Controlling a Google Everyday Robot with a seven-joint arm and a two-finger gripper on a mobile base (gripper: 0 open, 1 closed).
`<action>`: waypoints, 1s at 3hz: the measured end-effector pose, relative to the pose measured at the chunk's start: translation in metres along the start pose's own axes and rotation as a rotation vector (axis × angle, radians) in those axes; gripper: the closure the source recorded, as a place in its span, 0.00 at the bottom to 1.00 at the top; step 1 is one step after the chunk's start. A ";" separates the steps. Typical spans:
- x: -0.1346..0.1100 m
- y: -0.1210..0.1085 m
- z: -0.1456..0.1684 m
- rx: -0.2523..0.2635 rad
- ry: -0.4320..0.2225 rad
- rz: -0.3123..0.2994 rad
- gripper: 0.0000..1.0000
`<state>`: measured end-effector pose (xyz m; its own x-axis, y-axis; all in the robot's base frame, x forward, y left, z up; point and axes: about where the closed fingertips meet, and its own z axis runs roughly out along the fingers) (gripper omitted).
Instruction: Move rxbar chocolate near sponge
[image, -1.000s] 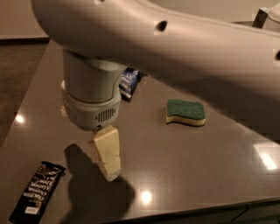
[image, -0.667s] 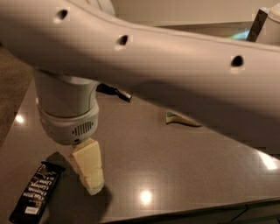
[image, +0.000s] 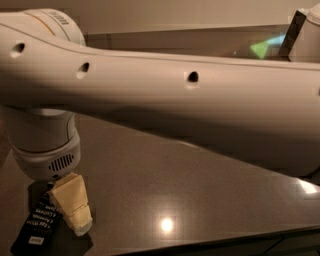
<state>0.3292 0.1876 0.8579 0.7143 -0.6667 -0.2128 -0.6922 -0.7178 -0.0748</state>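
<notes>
The rxbar chocolate (image: 36, 227), a long black wrapper with white lettering, lies on the dark table (image: 210, 195) at the bottom left corner of the camera view. My gripper (image: 75, 215), pale yellow under the white wrist, hangs right over the bar's upper right end, close to or touching it. The sponge is hidden behind my arm.
My large white arm (image: 165, 105) spans the whole upper half of the view and blocks the back of the table. The table's front edge (image: 240, 239) runs along the bottom right. A bright ceiling-light reflection sits near the front.
The gripper has moved left and down, from the table's middle to the rxbar chocolate. The arm now covers the sponge and the blue bag that showed earlier.
</notes>
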 end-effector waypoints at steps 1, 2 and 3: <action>-0.007 -0.007 0.019 -0.031 -0.003 -0.012 0.00; -0.004 -0.008 0.025 -0.034 -0.001 -0.008 0.00; -0.002 -0.010 0.027 -0.034 0.000 -0.004 0.18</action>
<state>0.3317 0.2011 0.8324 0.7171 -0.6637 -0.2129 -0.6855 -0.7268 -0.0429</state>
